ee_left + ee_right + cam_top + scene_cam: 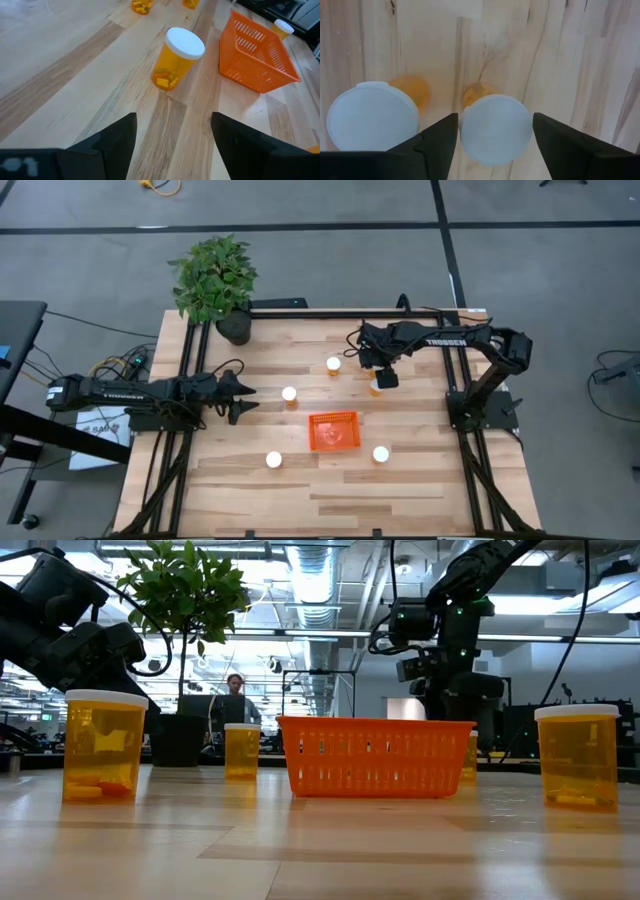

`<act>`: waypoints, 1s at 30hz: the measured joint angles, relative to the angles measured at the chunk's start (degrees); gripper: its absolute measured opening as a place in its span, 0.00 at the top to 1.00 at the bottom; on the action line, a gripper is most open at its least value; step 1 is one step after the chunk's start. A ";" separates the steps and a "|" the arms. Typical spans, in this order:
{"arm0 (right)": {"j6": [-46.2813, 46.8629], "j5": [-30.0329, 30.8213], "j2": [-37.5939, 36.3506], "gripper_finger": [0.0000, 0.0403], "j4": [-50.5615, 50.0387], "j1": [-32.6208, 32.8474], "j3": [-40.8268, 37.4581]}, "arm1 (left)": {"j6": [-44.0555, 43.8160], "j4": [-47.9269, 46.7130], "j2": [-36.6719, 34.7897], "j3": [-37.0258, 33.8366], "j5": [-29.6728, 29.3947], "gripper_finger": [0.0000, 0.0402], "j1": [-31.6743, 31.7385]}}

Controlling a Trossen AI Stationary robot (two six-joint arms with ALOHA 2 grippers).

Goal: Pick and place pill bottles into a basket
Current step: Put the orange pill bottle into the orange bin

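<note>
Carefully now: right gripper (495, 135) poised over a pill bottle, fingers to either side of its white cap (495, 127)
Lower straight so both fingers straddle this bottle, not its neighbour (372, 117) just beside it, then squeeze and carry it to the orange basket (333, 431) near the table's middle; the jaws are spread wider than the cap, holding nothing, with no contact visible, while the left gripper (172, 137) waits open and empty near another bottle (176, 58)

pill bottles (289, 394): 6 | basket (333, 431): 1 | potted plant (213, 280): 1 | robot arms (130, 392): 2 | person (234, 690): 1
</note>
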 joint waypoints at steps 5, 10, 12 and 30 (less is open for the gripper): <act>0.00 0.04 0.00 0.47 -0.55 0.00 0.00 | 0.00 0.00 0.00 0.00 0.11 0.39 0.00; 0.00 0.07 -0.07 0.50 -1.11 0.00 0.02 | 0.00 0.00 0.00 -0.02 0.09 0.39 0.00; 0.00 0.07 -0.07 0.48 -1.21 0.02 0.02 | 0.00 0.00 -0.01 -0.02 0.09 0.39 0.00; -0.64 2.05 -0.06 0.50 -2.53 0.11 0.03 | 0.00 0.00 0.00 -0.02 0.04 0.39 0.00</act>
